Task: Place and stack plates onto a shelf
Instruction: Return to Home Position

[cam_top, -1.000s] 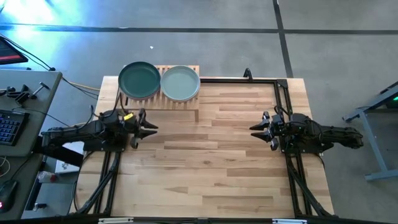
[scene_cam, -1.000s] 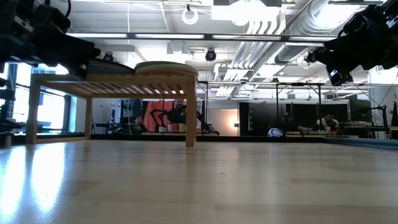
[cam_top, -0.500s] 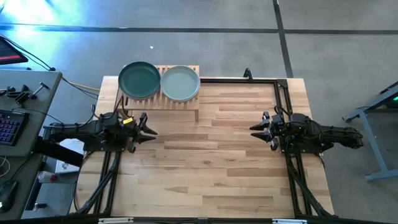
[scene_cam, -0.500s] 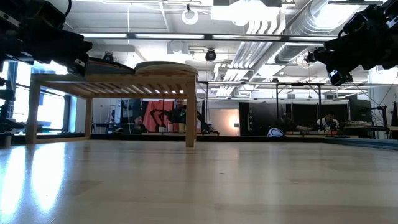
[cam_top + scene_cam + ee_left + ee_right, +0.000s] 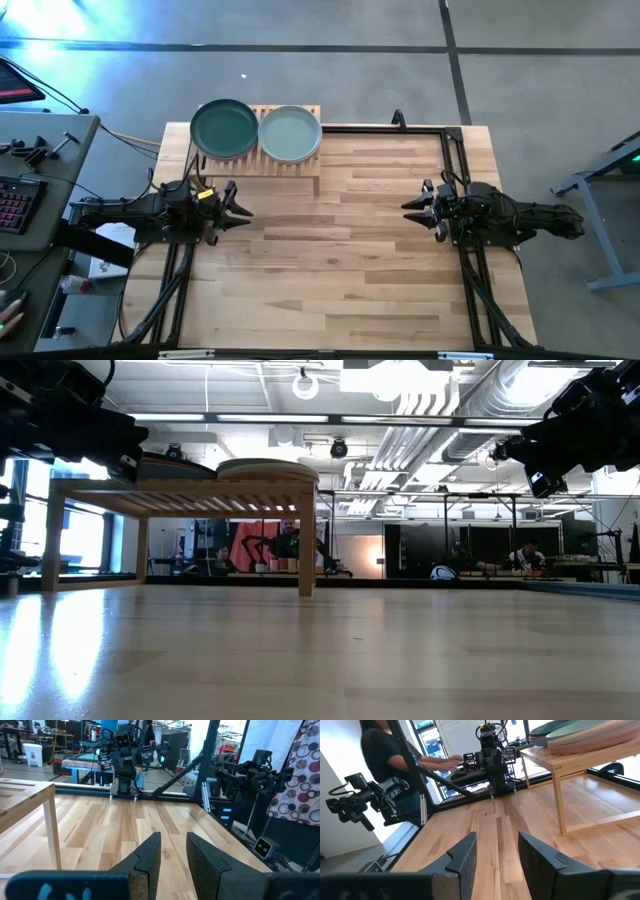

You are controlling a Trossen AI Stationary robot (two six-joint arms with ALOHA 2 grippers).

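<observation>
The shelf [image 5: 291,165] stands at the table's far left on its short legs. Two stacks of plates rest on its slats: a dark teal plate [image 5: 224,130] tops the left stack and a sage green plate [image 5: 290,134] tops the right one. The right wrist view shows pinkish plates [image 5: 590,740] under the green one. My left gripper [image 5: 240,206] hovers open above the table's left side, just nearer than the shelf, pointing level toward the right. My right gripper [image 5: 408,208] hovers open at the right side, pointing level toward the left. Neither has anything between its fingers.
Bare wooden tabletop [image 5: 340,250] lies between the two grippers and toward the near edge. A black metal frame [image 5: 400,128] runs along the far and side edges. A person [image 5: 380,750] stands beyond the table's left side, behind my left arm.
My left arm has swung a little sideways, its gripper edging away from the shelf toward the near edge, then held still. The fingers stay equally apart. The plates and shelf have not moved.
</observation>
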